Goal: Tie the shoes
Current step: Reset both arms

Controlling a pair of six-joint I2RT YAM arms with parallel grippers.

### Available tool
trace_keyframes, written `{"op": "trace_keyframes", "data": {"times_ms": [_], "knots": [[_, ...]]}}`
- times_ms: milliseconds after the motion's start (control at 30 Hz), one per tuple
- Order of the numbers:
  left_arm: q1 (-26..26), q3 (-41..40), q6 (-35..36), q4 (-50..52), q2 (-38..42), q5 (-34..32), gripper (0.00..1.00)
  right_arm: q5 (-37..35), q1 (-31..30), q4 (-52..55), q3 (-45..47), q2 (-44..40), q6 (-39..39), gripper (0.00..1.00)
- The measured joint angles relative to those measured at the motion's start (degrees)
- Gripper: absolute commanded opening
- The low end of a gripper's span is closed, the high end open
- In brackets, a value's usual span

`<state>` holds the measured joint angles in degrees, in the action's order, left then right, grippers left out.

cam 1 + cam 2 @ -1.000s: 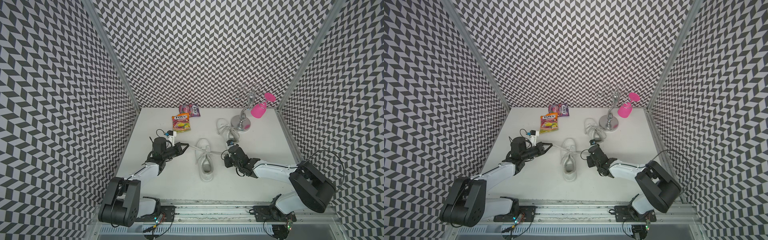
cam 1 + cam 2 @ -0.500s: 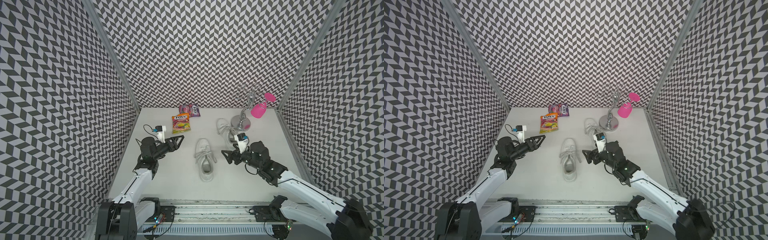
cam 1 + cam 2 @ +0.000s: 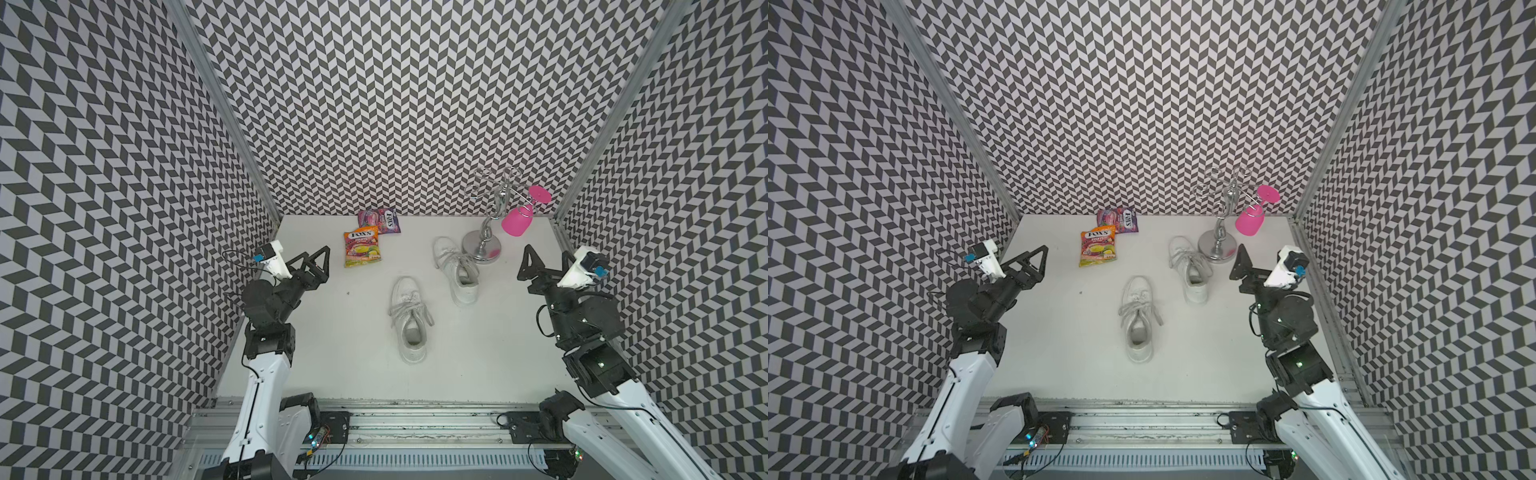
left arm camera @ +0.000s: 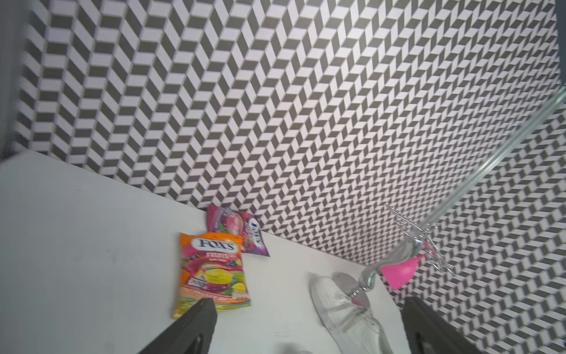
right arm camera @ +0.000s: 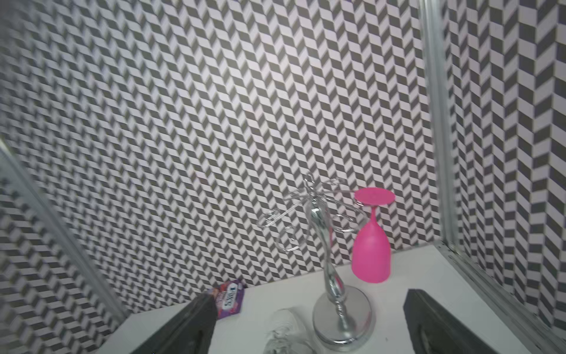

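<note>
Two white shoes lie on the white table in both top views. The near shoe (image 3: 409,320) (image 3: 1138,320) is at the middle, its laces looped across the tongue. The far shoe (image 3: 455,270) (image 3: 1190,270) lies beside the silver stand. My left gripper (image 3: 320,266) (image 3: 1036,262) hangs raised at the left, open and empty, well clear of both shoes. At the right my right gripper (image 3: 546,255) (image 3: 1256,257) is raised, also open and empty. The left wrist view shows the left gripper (image 4: 306,306) with jaws wide and the far shoe (image 4: 346,309) beyond. In the right wrist view, the right gripper (image 5: 309,302) frames a blurred shoe toe (image 5: 284,331).
An orange candy bag (image 3: 361,247) and a purple one (image 3: 380,220) lie at the back. A silver glass stand (image 3: 482,249) at the back right holds an upside-down pink glass (image 3: 517,222). Chevron walls close three sides; a metal rail (image 3: 415,419) runs along the front.
Both grippers were shut low beside the near shoe, pulling its laces. Both have opened, let go, and drawn back and up to the left and right sides.
</note>
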<state>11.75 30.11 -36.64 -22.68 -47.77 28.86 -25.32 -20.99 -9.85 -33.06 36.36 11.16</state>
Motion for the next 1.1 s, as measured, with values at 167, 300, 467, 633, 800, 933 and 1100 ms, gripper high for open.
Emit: {"op": "trace_keyframes", "data": {"times_ms": [167,300,467,633,800,933,1100], "knots": [[0.85,-11.02,-0.28,-7.43,0.37,-8.33,1.0,-3.85,7.67,-7.76,13.53,5.38,2.51,1.0],[0.94,-17.79,1.68,-9.4,0.09,-14.88,1.0,-5.55,10.97,-14.56,18.69,17.07,2.29,1.0],[0.87,-19.67,6.36,-11.82,-1.29,-25.29,1.0,-3.56,12.22,-29.42,19.8,32.59,-1.33,1.0],[-0.24,-22.34,11.43,-13.84,-4.22,-30.99,1.0,3.39,13.46,-44.37,21.86,40.87,-6.97,1.0],[-1.66,-22.71,16.35,-20.68,-10.03,-32.92,1.0,11.37,16.22,-62.07,23.96,50.93,-9.88,1.0],[-2.36,-22.58,20.02,-26.18,-18.73,-32.65,1.0,16.15,19.28,-59.89,21.94,52.22,-9.57,1.0],[-5.44,-20.59,26.1,-31.89,-26.8,-30.86,1.0,18.8,20.06,-63.41,21.14,52.35,-9.22,1.0]]}}
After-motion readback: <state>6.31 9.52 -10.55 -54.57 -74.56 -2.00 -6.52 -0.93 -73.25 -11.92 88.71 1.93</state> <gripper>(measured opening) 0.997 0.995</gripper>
